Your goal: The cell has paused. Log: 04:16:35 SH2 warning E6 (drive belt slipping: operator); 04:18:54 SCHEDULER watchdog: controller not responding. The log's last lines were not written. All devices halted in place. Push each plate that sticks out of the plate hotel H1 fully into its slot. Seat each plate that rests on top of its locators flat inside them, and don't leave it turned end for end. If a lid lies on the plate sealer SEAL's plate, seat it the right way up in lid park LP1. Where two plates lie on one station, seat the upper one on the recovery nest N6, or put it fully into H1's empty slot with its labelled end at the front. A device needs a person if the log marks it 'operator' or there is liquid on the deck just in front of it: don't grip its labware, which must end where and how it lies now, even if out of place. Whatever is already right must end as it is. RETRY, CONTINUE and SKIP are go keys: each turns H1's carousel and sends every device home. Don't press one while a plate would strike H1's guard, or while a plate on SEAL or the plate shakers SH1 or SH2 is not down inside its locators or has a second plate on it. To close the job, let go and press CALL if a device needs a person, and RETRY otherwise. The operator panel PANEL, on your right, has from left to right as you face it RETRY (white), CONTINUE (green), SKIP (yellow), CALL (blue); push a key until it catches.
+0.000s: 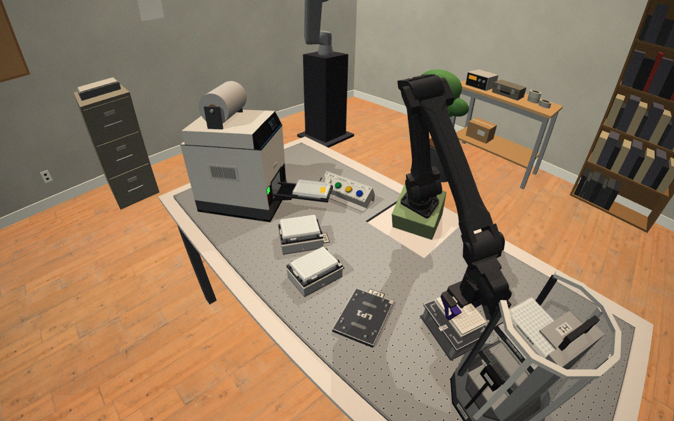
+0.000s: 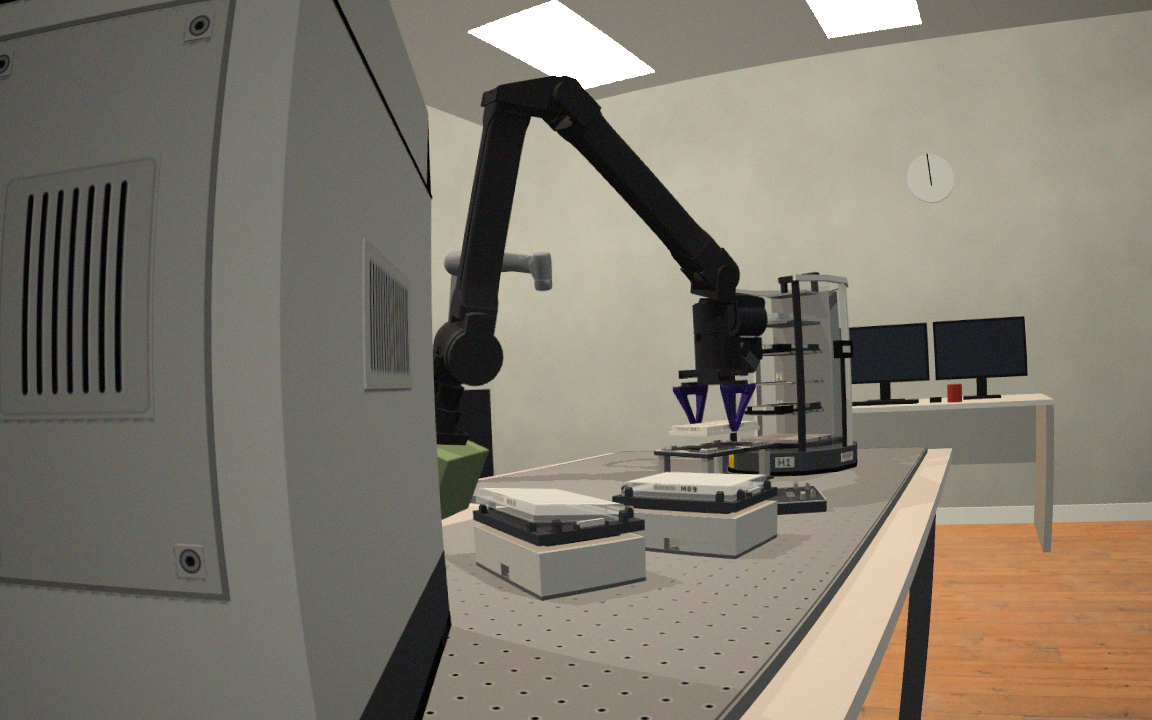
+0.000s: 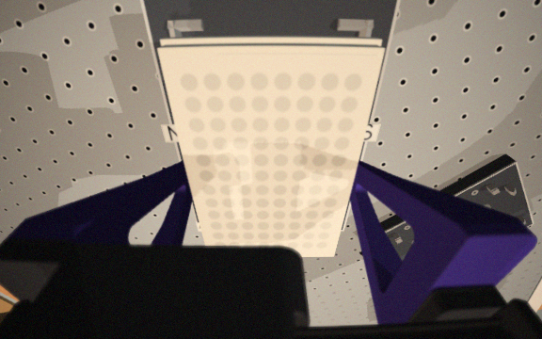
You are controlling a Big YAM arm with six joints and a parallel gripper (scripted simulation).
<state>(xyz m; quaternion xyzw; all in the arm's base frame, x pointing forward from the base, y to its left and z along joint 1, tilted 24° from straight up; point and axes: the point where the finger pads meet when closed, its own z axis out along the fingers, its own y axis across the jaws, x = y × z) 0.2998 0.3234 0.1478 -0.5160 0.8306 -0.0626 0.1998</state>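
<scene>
My gripper [image 1: 451, 310] [image 2: 712, 413] [image 3: 271, 169] points straight down over the dark recovery nest [image 1: 446, 332] [image 2: 694, 456] [image 3: 271, 16]. Its purple fingers are shut on the long sides of a white well plate [image 1: 469, 320] [image 2: 696, 430] [image 3: 271, 118]. The plate is level and hangs a little above the nest. The plate hotel H1 [image 1: 533, 355] [image 2: 799, 376] stands just beyond, with a white plate [image 1: 530, 319] in its top slot. The lid park LP1 [image 1: 363, 316] [image 2: 799, 497] lies flat and bare.
The two shakers [image 1: 300, 233] [image 1: 314, 268] [image 2: 558, 528] [image 2: 696, 505] each carry a white plate. The sealer SEAL [image 1: 231, 162] holds a plate [image 1: 312, 189] on its tray. The panel [image 1: 351, 191] with its keys lies beside it. The arm base [image 1: 419, 211] stands at the table's far side.
</scene>
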